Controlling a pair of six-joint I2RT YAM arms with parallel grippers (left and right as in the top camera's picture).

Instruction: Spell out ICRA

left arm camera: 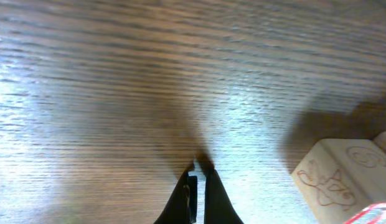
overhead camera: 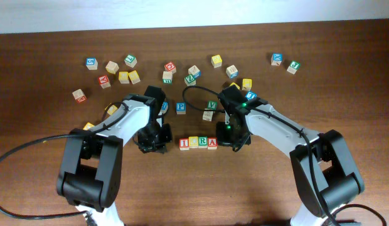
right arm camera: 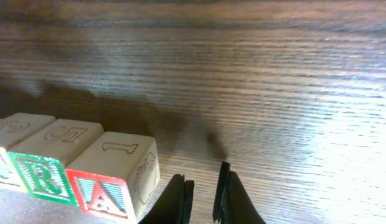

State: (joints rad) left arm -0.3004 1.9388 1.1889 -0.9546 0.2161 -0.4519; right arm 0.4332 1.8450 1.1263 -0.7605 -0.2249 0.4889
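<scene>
Both jaws are nearly together and hold nothing. The left gripper point(overhead camera: 152, 147) and right gripper point(overhead camera: 235, 142) sit low on the table point(overhead camera: 257, 188), one at each end of the row point(overhead camera: 198, 143). The blocks touch, so the word looks done. Spare blocks point(overhead camera: 128, 77) lie far behind.

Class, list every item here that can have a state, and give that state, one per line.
left hand: shut, empty, beside the row.
right hand: nearly shut, empty, beside the A block.
letter row: four blocks touching in a line.
A block: upright, at the row's end.
loose blocks: scattered, apart.
</scene>
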